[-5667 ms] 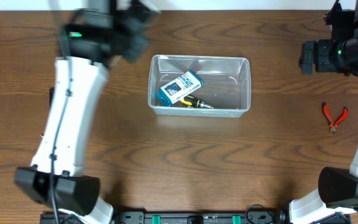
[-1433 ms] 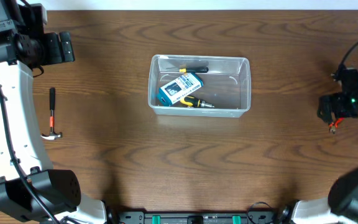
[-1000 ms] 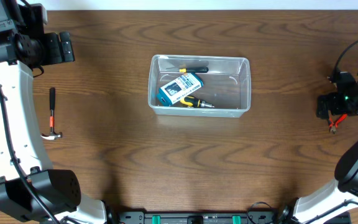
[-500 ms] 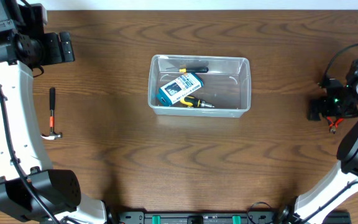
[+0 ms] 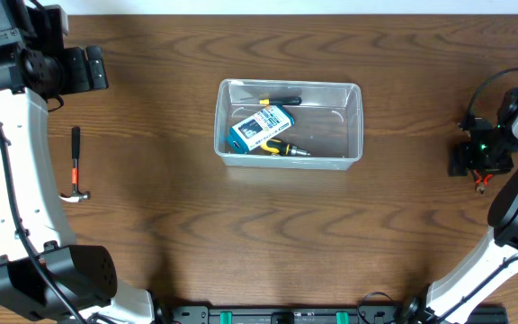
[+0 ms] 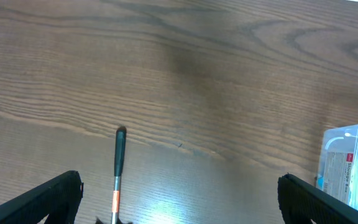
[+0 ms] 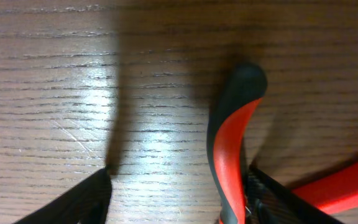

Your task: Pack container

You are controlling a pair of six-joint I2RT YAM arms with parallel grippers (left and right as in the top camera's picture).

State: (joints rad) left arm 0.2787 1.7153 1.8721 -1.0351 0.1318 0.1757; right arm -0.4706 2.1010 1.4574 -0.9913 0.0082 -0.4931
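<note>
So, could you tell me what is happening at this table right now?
The robot is packing tools into the clear container, which already holds a blue-and-white box, a yellow-and-black screwdriver and a black-handled tool. The right gripper is low over the red pliers at the table's right side, open, with one handle between its fingers and not yet gripped. The left gripper hangs open at the far left, near the hammer lying on the table.

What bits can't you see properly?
- Pliers: nose cut off by the right wrist view's bottom edge; overhead, the right gripper covers most.
- Hammer: head cut off by the left wrist view's bottom edge.
- Black tool in container: overhead, too small to identify.
</note>
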